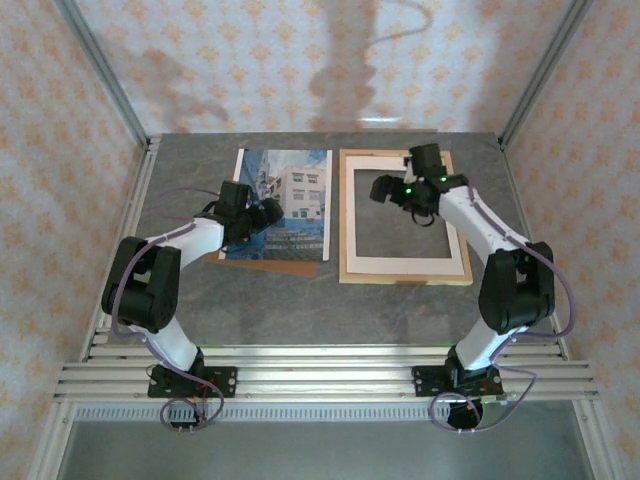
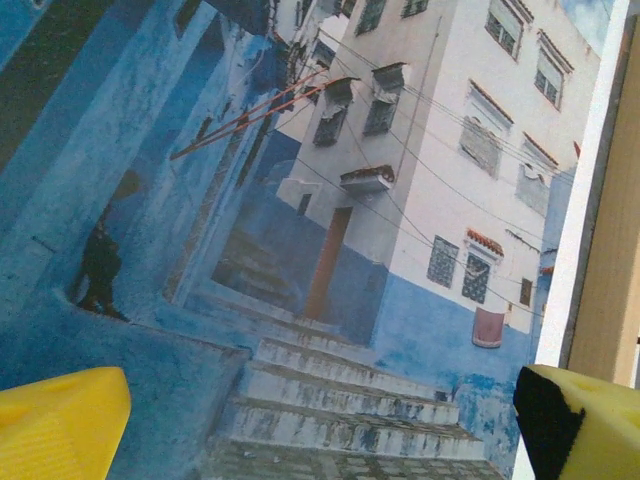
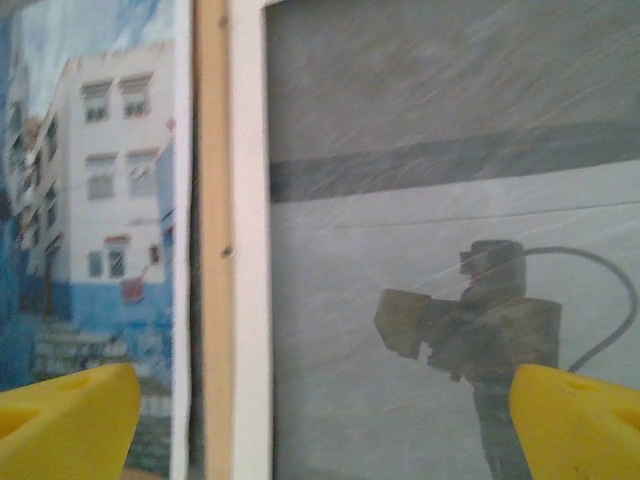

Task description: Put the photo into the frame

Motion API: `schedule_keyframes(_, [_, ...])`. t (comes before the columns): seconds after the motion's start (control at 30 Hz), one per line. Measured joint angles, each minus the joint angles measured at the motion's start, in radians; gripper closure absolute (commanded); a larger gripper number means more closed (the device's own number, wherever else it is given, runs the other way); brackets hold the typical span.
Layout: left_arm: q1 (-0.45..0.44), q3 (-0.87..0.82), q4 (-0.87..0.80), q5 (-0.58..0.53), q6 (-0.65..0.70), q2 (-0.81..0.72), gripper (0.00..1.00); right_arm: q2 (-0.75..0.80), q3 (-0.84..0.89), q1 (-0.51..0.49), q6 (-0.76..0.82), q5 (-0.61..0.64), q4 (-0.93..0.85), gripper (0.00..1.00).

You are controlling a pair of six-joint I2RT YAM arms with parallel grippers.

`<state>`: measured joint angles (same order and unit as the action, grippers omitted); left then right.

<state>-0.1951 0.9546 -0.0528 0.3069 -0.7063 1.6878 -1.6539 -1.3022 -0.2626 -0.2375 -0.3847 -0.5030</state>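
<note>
The photo (image 1: 290, 205) of a white building and blue steps lies face up at the left middle of the table, on a brown backing board (image 1: 290, 266). My left gripper (image 1: 265, 215) hovers over the photo's left half; in the left wrist view the print (image 2: 330, 230) lies under the open left gripper (image 2: 320, 425), with nothing between its yellow fingertips (image 2: 60, 420). The light wooden frame (image 1: 404, 281) lies to the right of the photo. My right gripper (image 1: 398, 195) stands open above the frame's upper left. The right wrist view has the frame's left rail (image 3: 212, 300) beside the photo (image 3: 100, 200).
A cream mat (image 1: 400, 265) with a cut-out window lies on the frame, and its white strip (image 3: 250, 300) borders glass that mirrors my arm (image 3: 460, 330). Patterned walls and metal posts close in the table at the back and sides. Bare grey table (image 1: 330, 315) lies in front.
</note>
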Motion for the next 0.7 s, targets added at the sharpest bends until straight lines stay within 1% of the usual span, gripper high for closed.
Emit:
schedule_keyframes(0.2, [0.003,-0.028,0.037,0.004,0.000,0.001,0.00,-0.001,0.101,-0.172,-0.078,-0.093,0.068,0.07])
schedule_keyframes(0.3, [0.014,-0.050,0.038,0.005,0.000,0.001,0.00,-0.006,0.135,-0.238,-0.117,-0.138,0.108,0.07])
schedule_keyframes(0.47, [0.021,-0.066,0.043,0.005,0.000,0.001,0.00,-0.048,0.168,-0.274,-0.178,-0.198,0.162,0.08])
schedule_keyframes(0.7, [0.026,-0.084,0.044,0.008,0.000,0.001,0.00,-0.111,0.172,-0.286,-0.220,-0.206,0.198,0.08])
